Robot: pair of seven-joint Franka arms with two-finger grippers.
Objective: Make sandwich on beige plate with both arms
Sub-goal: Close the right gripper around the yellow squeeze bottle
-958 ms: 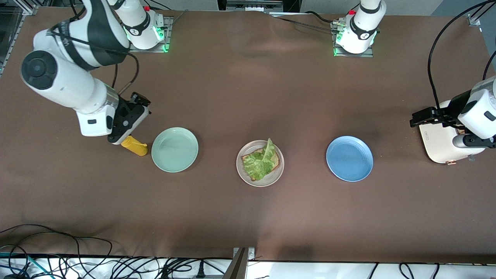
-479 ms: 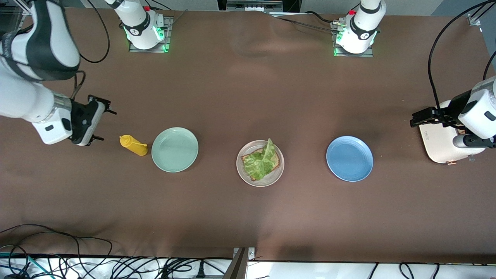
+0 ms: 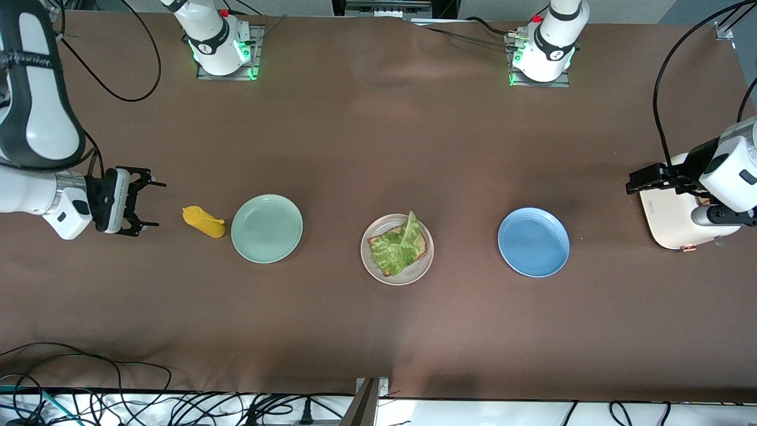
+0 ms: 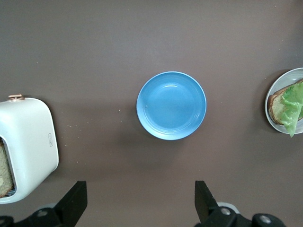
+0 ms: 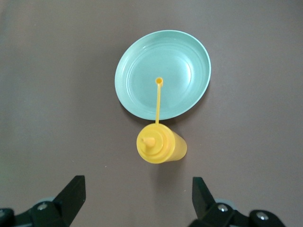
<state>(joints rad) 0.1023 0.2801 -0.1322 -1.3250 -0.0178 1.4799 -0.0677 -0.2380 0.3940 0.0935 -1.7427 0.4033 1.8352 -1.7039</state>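
I've got the beige plate point(image 3: 397, 275) mid-table w/ one slice of bread point(image 3: 385, 264) on it and a lettuce leaf point(image 3: 399, 247) laid over that, so the sandwich is half built; top slice not on yet. Right gripper point(image 3: 152, 204) hangs near the right arm's end of the table, just beside the yellow squeeze bottle point(image 3: 203, 222), fingers spread wide, nothing between them; its wrist cam looks down on the bottle and the mint-green plate point(image 5: 162, 80) next to it. Left gripper point(image 3: 637, 179) sits over the white toaster point(image 3: 668, 219) at the left arm's end, also spread and empty. Left wrist cam shows a bread slice point(image 4: 4, 171) standing in the toaster slot, w/ the blue plate point(image 4: 171, 105) between toaster and beige plate. My read: step in hand is picking up the yellow squeeze bottle. Next I'd drop the left gripper onto the slice's top edge, pinch lightly so it doesn't crumble, lift straight out, carry over the blue plate and lay it flat on the lettuce
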